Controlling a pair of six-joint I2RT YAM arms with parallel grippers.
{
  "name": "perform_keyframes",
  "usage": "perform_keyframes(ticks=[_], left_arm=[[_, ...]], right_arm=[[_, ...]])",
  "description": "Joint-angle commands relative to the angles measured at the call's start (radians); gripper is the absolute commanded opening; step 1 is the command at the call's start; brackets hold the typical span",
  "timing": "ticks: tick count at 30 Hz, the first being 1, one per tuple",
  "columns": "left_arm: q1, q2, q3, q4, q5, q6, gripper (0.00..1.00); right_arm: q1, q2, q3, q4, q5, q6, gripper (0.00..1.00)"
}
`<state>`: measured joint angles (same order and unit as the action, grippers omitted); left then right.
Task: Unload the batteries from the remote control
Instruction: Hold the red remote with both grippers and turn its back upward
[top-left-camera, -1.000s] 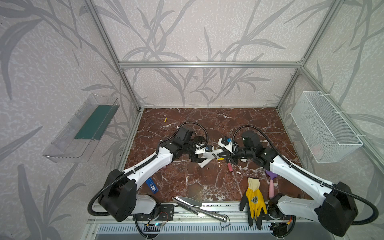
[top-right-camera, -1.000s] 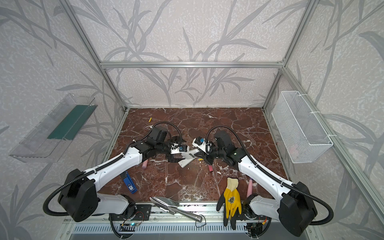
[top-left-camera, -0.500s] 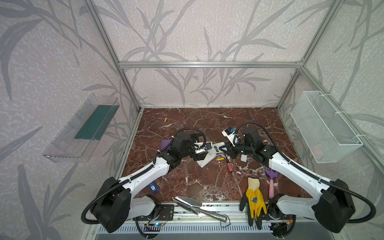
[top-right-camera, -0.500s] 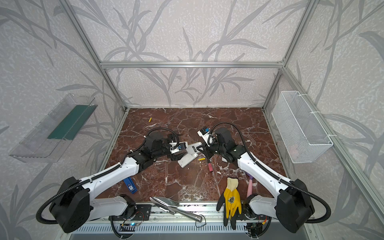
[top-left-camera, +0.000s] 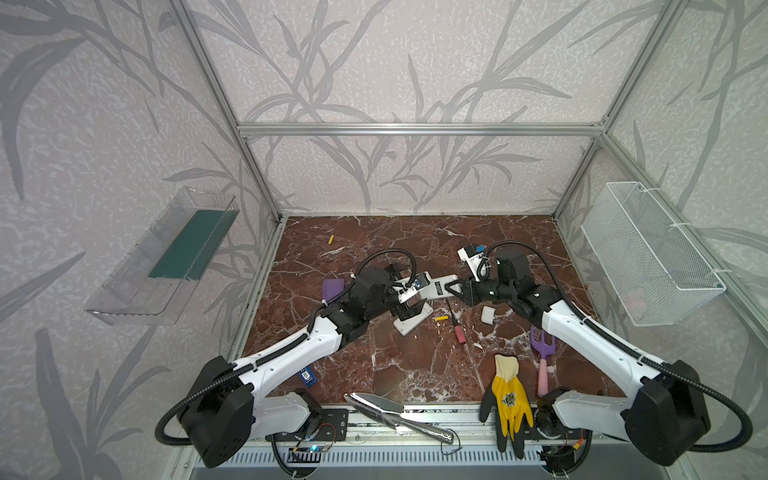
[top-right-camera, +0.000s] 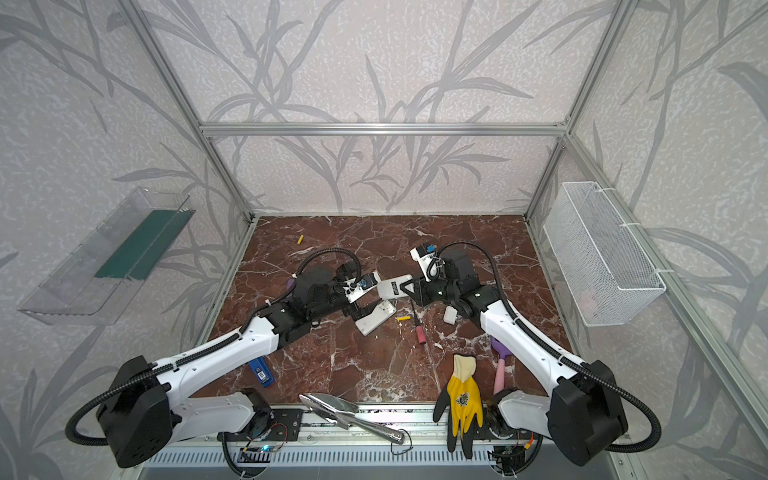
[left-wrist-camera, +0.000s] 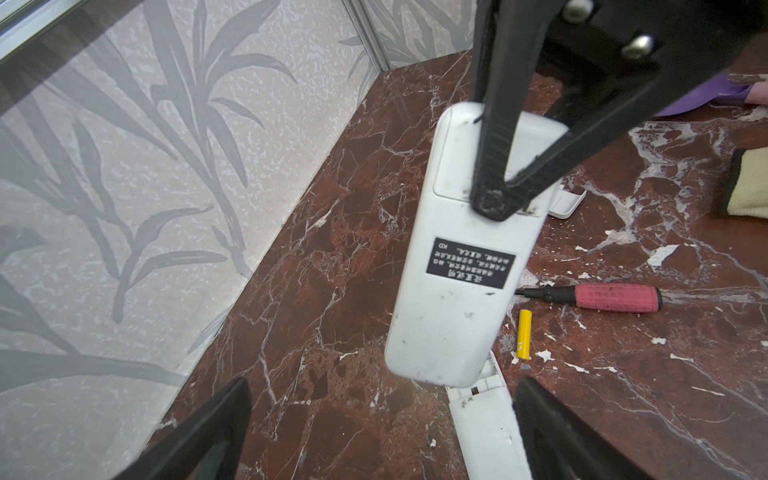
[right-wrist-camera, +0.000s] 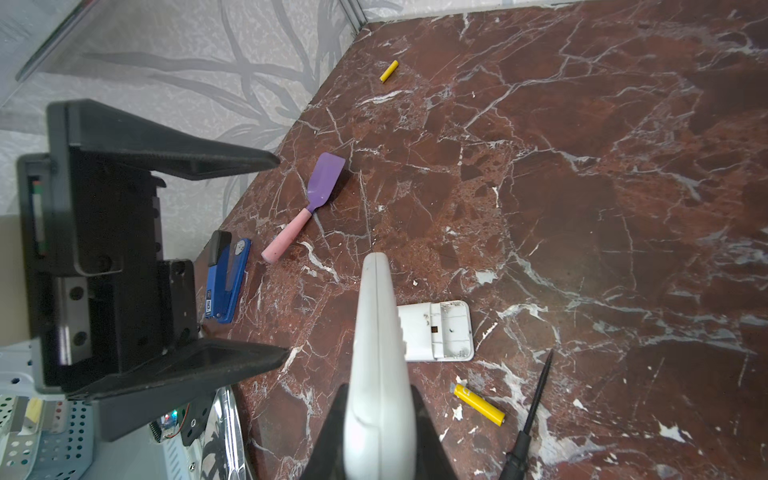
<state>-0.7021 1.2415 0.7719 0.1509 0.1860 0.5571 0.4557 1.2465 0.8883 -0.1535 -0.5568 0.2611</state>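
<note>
The right gripper (top-left-camera: 451, 286) is clamped on one end of a white remote (left-wrist-camera: 457, 291) and holds it off the table, mid-scene. One finger (left-wrist-camera: 492, 166) lies flat across its back, right over the battery cover, which looks closed. The left gripper (right-wrist-camera: 279, 257) stands wide apart and empty, facing the remote's free end from the left.

Just near and left of it, the other remote (right-wrist-camera: 436, 332) lies on the table (top-left-camera: 415, 365) with its bay open and, as far as shows, empty. A yellow battery (right-wrist-camera: 478, 404) lies just right of that one, beside the screwdriver (left-wrist-camera: 611, 297) shaft. A far battery (top-left-camera: 331, 239), also yellow, lies at the far left near the back wall. A loose cover (top-left-camera: 487, 313) rests to the right, by the right arm. No green cells are in sight; they may be inside the lifted remote.

The remote is likely a light, stiff, smooth plastic shell that can slip or twist in a pinch at one end. The present hold presses on the cover, so it probably cannot slide. A better hold is across the long edges near the black label, leaving the cover end free.

The batteries are hard, slick and apt to roll, so they are best taken across the barrel's middle.
</note>
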Motion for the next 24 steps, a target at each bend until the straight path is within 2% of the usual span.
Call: perform_keyframes(ticks=[1, 5, 12, 18, 21, 24], left_arm=[[-0.012, 0.031, -0.035, 0.083, 0.052, -0.005, 0.99], [-0.019, 0.073, -0.039, 0.160, 0.112, 0.015, 0.99], [-0.041, 0.147, -0.022, 0.229, 0.084, 0.092, 0.98], [-0.059, 0.171, -0.024, 0.225, 0.043, 0.147, 0.86], [-0.064, 0.177, -0.028, 0.225, 0.027, 0.153, 0.75], [-0.064, 0.182, -0.030, 0.234, 0.014, 0.158, 0.70]], right_arm=[[-0.014, -0.018, 0.041, 0.045, -0.098, 0.005, 0.00], [-0.025, -0.025, 0.038, 0.049, -0.143, 0.008, 0.00], [-0.035, -0.032, 0.035, 0.044, -0.178, 0.020, 0.00], [-0.046, -0.034, 0.031, 0.055, -0.189, 0.045, 0.00], [-0.050, -0.029, 0.032, 0.057, -0.195, 0.051, 0.00], [-0.052, -0.025, 0.030, 0.060, -0.201, 0.058, 0.00]])
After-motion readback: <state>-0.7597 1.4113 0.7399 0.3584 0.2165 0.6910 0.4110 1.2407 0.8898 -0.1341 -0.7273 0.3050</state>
